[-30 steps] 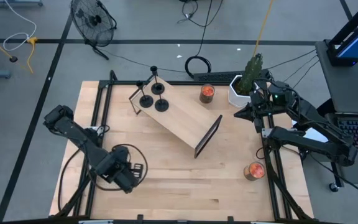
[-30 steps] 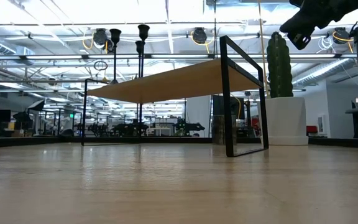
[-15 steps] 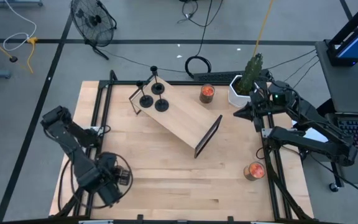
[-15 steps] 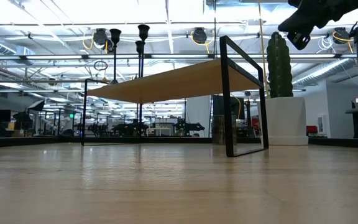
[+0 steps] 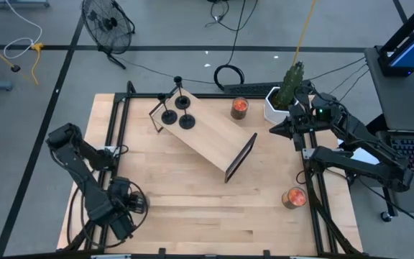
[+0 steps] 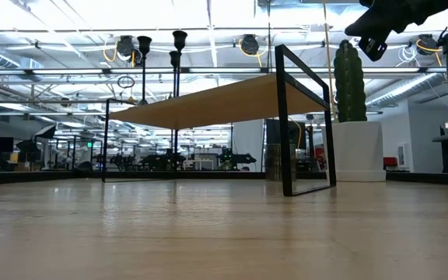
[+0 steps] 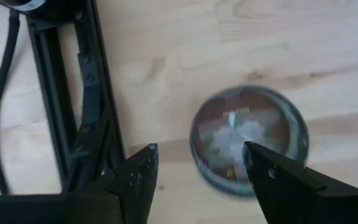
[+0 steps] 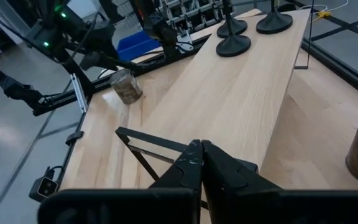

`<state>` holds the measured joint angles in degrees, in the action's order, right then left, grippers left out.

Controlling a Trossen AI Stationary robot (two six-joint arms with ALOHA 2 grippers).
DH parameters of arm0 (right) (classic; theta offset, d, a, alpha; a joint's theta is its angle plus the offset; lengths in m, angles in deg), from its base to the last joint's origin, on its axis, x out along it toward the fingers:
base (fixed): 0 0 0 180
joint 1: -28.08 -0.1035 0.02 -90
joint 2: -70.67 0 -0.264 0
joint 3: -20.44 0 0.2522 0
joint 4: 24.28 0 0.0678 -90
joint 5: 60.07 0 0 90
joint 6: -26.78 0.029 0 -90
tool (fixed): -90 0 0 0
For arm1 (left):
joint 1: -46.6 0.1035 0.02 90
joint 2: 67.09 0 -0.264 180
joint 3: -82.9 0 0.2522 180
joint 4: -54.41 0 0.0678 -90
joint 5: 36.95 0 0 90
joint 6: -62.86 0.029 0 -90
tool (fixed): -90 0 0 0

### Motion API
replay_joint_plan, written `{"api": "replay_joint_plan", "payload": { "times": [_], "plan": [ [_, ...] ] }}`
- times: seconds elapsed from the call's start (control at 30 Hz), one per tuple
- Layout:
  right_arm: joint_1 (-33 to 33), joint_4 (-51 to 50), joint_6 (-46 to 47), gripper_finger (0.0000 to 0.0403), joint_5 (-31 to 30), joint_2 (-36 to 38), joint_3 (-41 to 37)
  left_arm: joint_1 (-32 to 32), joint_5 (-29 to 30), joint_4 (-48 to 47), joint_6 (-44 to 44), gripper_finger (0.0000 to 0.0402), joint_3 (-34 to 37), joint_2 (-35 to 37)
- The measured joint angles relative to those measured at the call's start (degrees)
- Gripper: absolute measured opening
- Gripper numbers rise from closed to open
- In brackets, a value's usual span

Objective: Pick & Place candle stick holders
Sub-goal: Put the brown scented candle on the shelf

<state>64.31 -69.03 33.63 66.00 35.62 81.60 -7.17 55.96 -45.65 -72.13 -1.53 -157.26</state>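
Note:
Three black candle stick holders stand by their disc bases on the far left end of the tilted wooden shelf; the right wrist view shows them too. My left gripper is open at the table's near left corner, over a brownish glass jar that stands on the table. I see no touch between its fingers and the jar. My right gripper is shut and empty, raised near the shelf's right end.
An orange-filled glass jar sits at the far side, another at the near right. A white pot with a cactus stands at the far right. Black frame rails run along the table's left edge, beside my left gripper.
My left gripper has gone toward the table's left edge. The shelf and the holders have stayed where they were, and my right arm has kept still.

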Motion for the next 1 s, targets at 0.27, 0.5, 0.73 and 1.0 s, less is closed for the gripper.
{"api": "replay_joint_plan", "payload": {
  "times": [0.27,0.5,0.73,1.0],
  "plan": [
    [0.0,0.0,1.7,0.0,-0.2,0.0,0.0,0.5,1.6,5.8,-0.6,0.0246,6.5,3.1],
    [0.0,-0.1,2.4,0.0,-0.2,0.0,0.0,0.5,2.7,11.1,-1.5,0.0246,14.2,10.5],
    [0.0,-0.1,3.0,0.0,-0.3,0.0,0.0,0.5,3.5,19.0,-0.6,0.0246,20.2,16.1],
    [0.0,-0.1,3.0,0.0,-3.4,-0.3,0.0,0.5,3.3,23.6,0.2,0.0244,23.3,16.4]
  ]
}}
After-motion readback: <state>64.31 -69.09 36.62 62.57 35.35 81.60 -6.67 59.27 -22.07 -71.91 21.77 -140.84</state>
